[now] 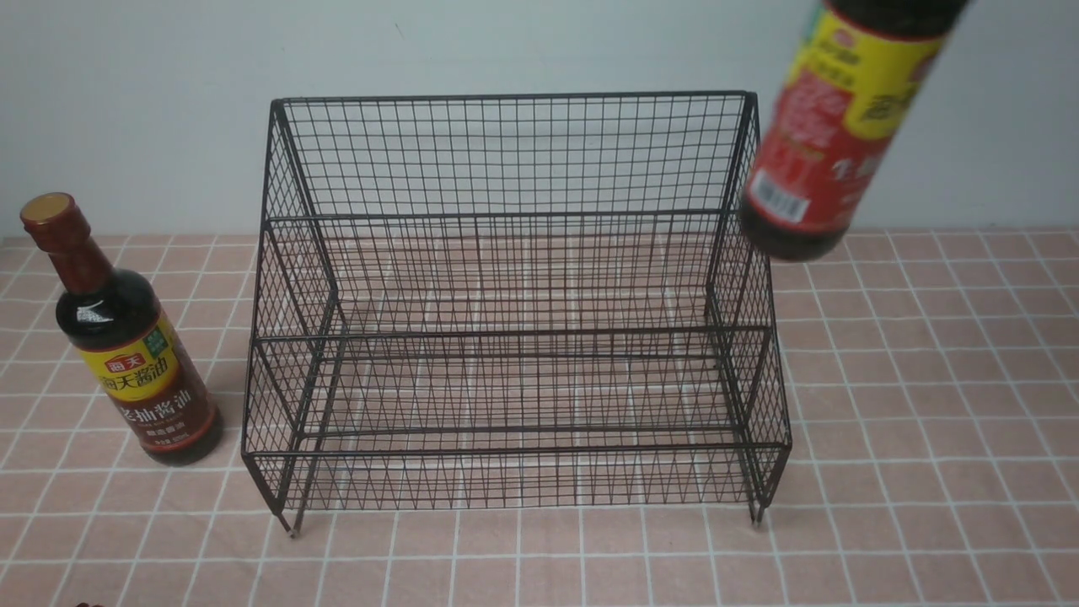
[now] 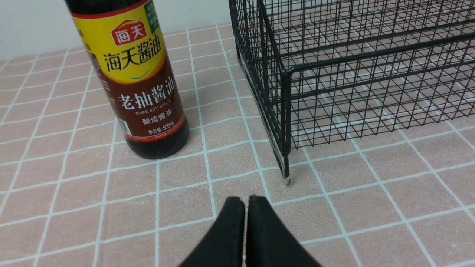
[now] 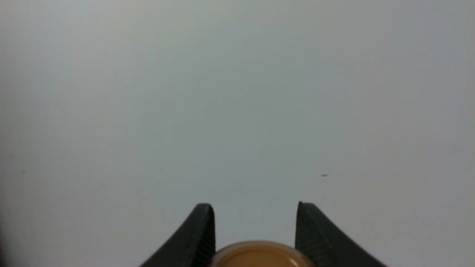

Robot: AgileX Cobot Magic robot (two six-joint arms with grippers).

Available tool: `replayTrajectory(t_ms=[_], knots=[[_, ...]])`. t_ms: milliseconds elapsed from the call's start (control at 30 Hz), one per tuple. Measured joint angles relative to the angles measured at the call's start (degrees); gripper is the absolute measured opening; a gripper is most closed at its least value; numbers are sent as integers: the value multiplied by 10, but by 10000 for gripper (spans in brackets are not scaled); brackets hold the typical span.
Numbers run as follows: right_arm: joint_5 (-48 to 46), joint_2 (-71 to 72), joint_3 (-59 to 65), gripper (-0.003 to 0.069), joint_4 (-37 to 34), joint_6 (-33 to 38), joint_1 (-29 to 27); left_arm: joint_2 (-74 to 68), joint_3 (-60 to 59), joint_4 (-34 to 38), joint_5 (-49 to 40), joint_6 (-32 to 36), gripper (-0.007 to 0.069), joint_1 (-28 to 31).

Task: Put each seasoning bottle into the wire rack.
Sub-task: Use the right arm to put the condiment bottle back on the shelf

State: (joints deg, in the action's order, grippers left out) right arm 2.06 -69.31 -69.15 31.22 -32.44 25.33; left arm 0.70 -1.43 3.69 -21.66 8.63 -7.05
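Front view: the rack point(image 1: 516, 312) stands mid-bench point(image 1: 927, 421) with both tiers empty. The brown bottle point(image 1: 126, 337) stands upright on the bench just beside the rack's left side, not touching it. The red bottle point(image 1: 830, 135) hangs in the air at upper right, tilted, with its base well below the rack's upper right corner. Its neck runs out of the picture. Neither hand shows here.

Left wrist view: the left hand point(image 2: 245, 202) is clenched, its two black fingers point(image 2: 226, 237) pressed together with nothing between them. It is low over the bench. The brown bottle stands on the tiles ahead of the hand and apart from it. The rack's front corner foot point(image 2: 286, 180) rests on the bench, also clear of the hand.

Right wrist view: the right hand point(image 3: 254, 207) grasps the red bottle near its top. The tan cap point(image 3: 259, 256) sits between the two fingers point(image 3: 196, 237), touching both. Only the plain grey wall point(image 3: 237, 92) lies beyond.
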Motion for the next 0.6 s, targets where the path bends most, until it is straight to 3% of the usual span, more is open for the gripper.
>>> replayTrajectory(t_ms=[167,600], knots=[[-1,-64,-22,269,3,-1,27,0,0,0,0,0,-7,0],[7,-165,-47,267,13,-30,27,0,0,0,0,0,-7,0]])
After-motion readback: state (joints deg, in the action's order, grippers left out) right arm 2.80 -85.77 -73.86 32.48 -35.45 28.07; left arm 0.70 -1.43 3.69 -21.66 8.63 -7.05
